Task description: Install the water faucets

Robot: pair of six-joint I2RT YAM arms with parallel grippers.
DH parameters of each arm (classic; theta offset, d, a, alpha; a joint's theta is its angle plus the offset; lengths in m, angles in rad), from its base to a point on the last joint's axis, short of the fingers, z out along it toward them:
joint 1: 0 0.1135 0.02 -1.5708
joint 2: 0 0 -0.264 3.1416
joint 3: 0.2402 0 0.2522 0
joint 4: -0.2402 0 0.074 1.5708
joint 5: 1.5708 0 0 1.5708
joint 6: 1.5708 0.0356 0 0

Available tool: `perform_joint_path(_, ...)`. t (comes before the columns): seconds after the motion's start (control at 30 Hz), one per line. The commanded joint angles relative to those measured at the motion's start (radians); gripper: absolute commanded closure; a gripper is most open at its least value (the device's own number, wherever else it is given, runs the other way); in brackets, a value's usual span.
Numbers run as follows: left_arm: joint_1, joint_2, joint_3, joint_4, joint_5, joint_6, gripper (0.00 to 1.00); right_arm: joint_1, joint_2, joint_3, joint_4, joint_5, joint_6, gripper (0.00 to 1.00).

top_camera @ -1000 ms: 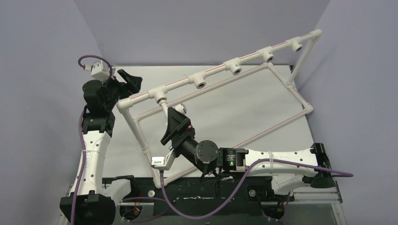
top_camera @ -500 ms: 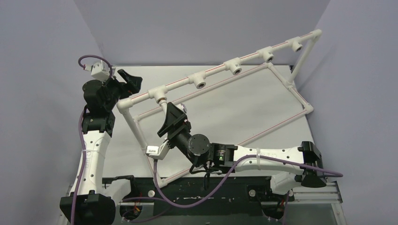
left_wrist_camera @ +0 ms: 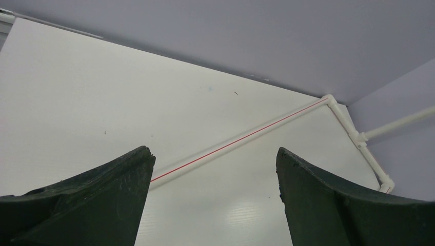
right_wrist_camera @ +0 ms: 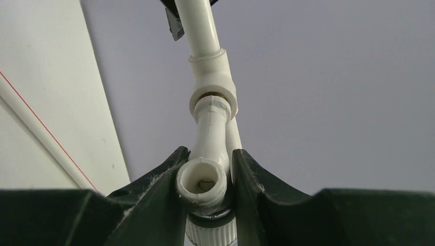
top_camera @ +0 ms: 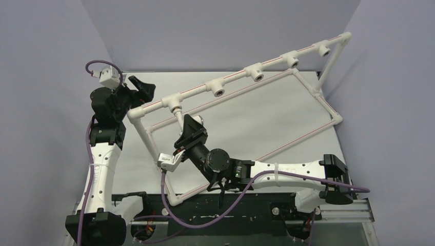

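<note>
Water faucet in tee socket

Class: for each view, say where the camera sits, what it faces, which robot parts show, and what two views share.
Top: above, behind the bases; looks down on table, frame, both arms.
Left wrist: faces table, frame; open jaws show.
Right wrist: faces along the faucet; jaws gripping it.
Shared: top, right wrist both show the faucet.

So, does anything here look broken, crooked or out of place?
Nothing looks broken or spilled. The only oddity is the white pipe frame, which sits slanted across the table rather than square to it. The right gripper is shut on the tap in the frame's leftmost socket.
</note>
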Motion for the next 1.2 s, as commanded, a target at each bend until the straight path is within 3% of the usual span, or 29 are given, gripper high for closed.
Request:
perform_joint_path(0.0,0.0,-0.002,0.02,0.051,0.014,0.001,0.13,0.018,0.011,0.006,0.235,0.034,0.218,1.0)
perform_joint_path(0.37,0.0,-0.006,0.02,0.05,0.013,0.002,0.14,0.018,0.022,0.007,0.348,0.017,0.841,1.0)
perform_joint_path(0.67,-0.002,-0.006,0.02,0.05,0.013,0.001,0.13,0.007,0.023,-0.088,0.609,0.141,1.235,1.0)
perform_joint_path(0.8,-0.002,-0.006,0.021,0.051,0.014,0.001,0.13,-0.02,0.013,-0.128,0.622,0.142,1.524,1.0)
perform_joint_path(1.17,-0.002,-0.003,0.019,0.052,0.014,0.002,0.13,-0.048,-0.005,-0.192,0.691,0.165,2.106,1.0)
